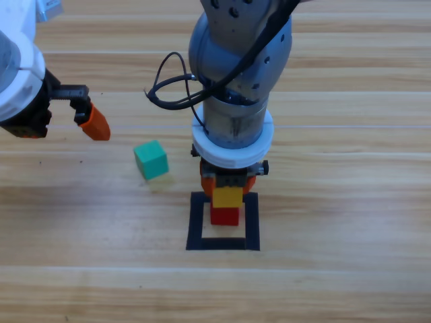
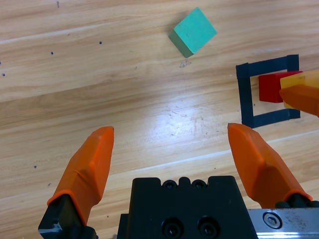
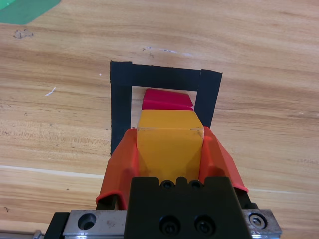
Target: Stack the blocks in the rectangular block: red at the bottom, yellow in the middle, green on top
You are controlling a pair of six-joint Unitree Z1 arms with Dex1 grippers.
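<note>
Black tape outline [image 1: 223, 243] on the wooden desk [image 1: 337, 202] frames the red cube [image 1: 225, 216], which sits inside it toward the side nearer the right end effector [image 1: 227, 185]. That end effector stands over the outline with both orange jaws clamped on the sides of the yellow cube [image 1: 227, 196], held just above the red one; whether the two cubes touch cannot be told. Green cube [image 1: 151, 159] lies on bare wood outside the outline, between the two end effectors. Left end effector [image 2: 172, 152] waits well to the side, jaws spread wide, holding nothing.
</note>
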